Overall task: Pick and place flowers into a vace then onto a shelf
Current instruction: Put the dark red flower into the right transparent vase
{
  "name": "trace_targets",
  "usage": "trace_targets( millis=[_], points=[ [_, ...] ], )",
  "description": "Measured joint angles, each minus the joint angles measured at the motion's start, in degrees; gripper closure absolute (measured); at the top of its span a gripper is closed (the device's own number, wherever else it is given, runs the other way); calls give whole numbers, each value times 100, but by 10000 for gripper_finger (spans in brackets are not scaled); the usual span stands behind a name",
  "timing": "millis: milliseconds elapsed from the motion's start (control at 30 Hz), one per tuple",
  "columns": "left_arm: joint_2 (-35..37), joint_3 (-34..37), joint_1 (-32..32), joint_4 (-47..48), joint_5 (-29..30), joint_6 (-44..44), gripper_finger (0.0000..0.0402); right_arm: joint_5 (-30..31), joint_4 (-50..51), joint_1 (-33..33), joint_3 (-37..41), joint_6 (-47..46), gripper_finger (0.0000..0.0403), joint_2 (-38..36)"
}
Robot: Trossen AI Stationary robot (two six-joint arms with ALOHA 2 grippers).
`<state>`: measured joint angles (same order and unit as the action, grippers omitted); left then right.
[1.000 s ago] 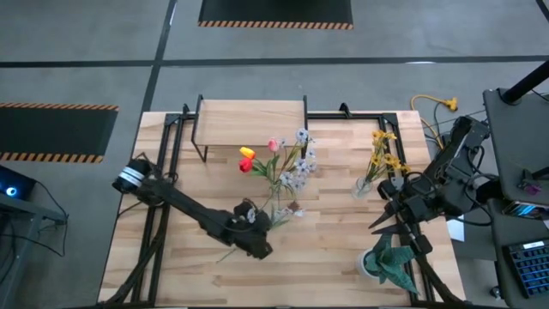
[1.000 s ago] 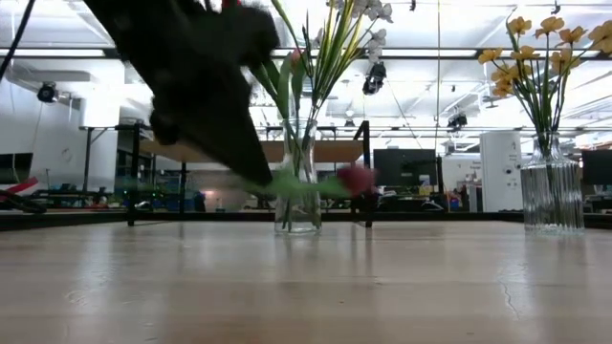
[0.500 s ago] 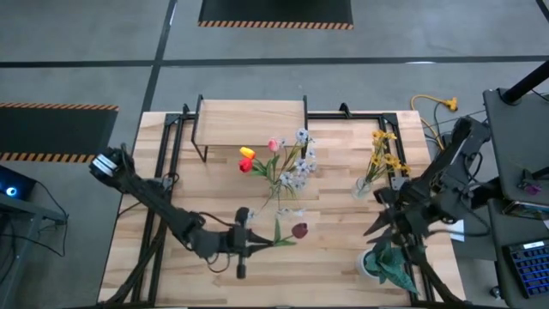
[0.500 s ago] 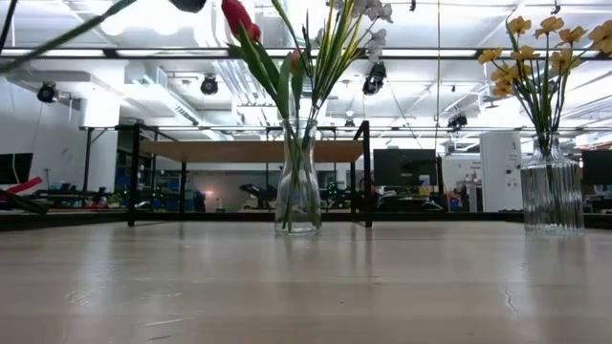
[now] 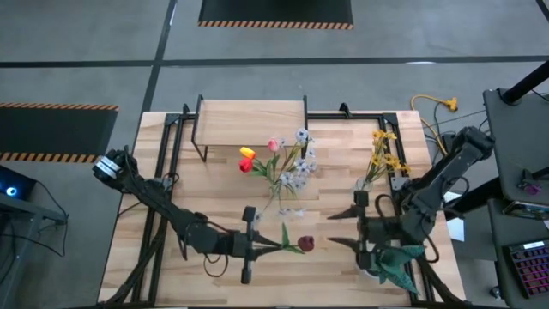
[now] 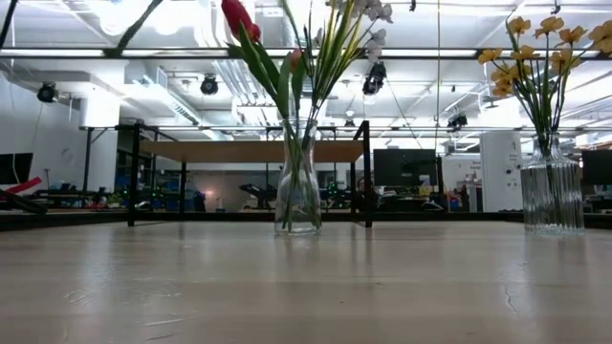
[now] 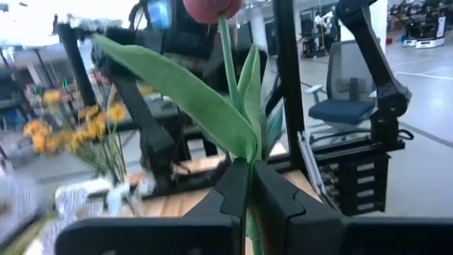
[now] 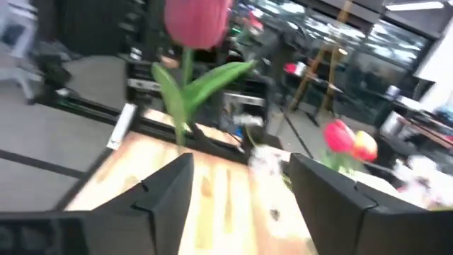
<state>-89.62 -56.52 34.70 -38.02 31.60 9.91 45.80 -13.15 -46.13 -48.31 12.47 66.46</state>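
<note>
My left gripper (image 5: 260,245) is shut on a dark maroon tulip (image 5: 306,244) and holds it in the air over the table's near middle, bloom toward the right. My right gripper (image 5: 334,228) stands open just right of the bloom and faces it without touching it. In the right wrist view the bloom (image 8: 197,21) lies ahead of the open fingers. A glass vase (image 6: 298,182) with several flowers (image 5: 276,163) stands on its base at mid-table. The shelf (image 5: 251,116) stands on its black legs at the far edge. My left gripper pinches the tulip's green stem between its two fingers, where the leaves spring from it (image 7: 245,157). The fingers (image 7: 233,190) lie level, point toward the table's right and run along the stem. The tulip is lifted clear, about level, with its bloom (image 7: 211,7) ahead of the fingertips.
A second glass vase (image 5: 367,184) with yellow blooms stands at the right, just beyond my right gripper. A green spiky potted plant (image 5: 393,262) sits at the near right corner, close under my right arm. Bare wood lies at the near left.
My left gripper has risen from the table with the tulip and turned level, so the tulip is lifted clear and points right. My right gripper has moved toward the table's left, toward the bloom, and has opened.
</note>
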Motion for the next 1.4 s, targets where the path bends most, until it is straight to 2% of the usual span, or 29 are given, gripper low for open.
trace_targets(
  millis=[167,567,767,900,1200,1400],
  points=[
    [-25,-238,-24,5,2,337,401,-613,-722,13,0,165,158,247],
    [-29,-528,-87,7,2,564,401,-754,-1208,17,0,310,159,307],
    [-29,-578,-101,9,2,635,401,-1584,-1752,187,-2,312,160,501],
    [-29,-631,-98,2,-1,776,401,-1592,-2196,354,-2,654,158,782],
    [-23,-801,-103,6,0,1031,401,-1626,-3242,793,-2,808,153,1141],
    [-23,-842,-183,2,-3,1060,401,-2112,-3247,923,-249,835,156,1262]
  ],
)
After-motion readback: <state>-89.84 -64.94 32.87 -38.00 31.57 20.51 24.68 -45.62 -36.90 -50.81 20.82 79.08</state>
